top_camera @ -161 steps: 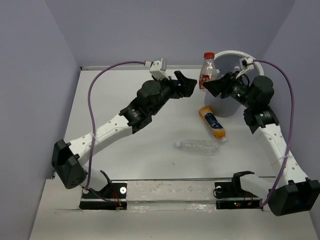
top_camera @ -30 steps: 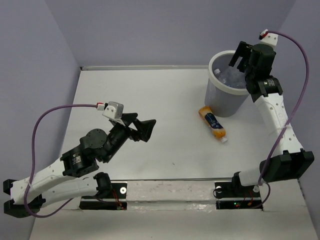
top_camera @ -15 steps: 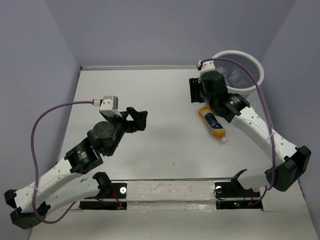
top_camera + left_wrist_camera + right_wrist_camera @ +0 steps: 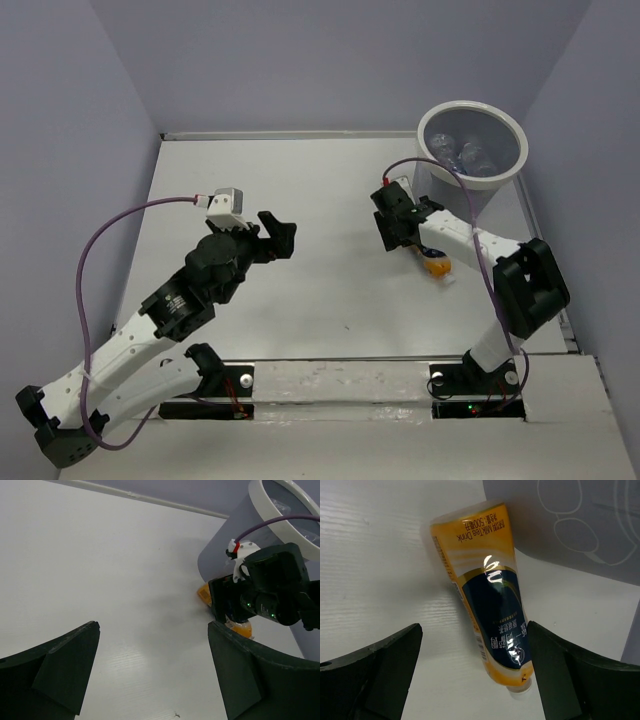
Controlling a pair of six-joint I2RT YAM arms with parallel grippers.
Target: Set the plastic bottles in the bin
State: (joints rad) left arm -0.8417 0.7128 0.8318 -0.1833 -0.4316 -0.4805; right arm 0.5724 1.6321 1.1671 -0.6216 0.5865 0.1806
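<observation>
Fingers (image 4: pixel 60 665) of your left gripper (image 4: pixel 278 238) are spread and empty, well apart from any bottle. Your right gripper (image 4: pixel 474 626) is nearer, also spread, framing the orange bottle (image 4: pixel 490 600) — it lies flat on the table (image 4: pixel 300 180), long axis running between the fingers, just beside the bin (image 4: pixel 470 103), where clear bottles (image 4: pixel 465 150) already sit

The orange bottle (image 4: pixel 490 605) showed glossy plastic, a bright glare streak across its label (slick, that film). Under it the table (image 4: pixel 380 565) looked matt white with a faint streaky grain, and the bin (image 4: pixel 220 545) wall was smooth, dull grey plastic under a satin white rim.
</observation>
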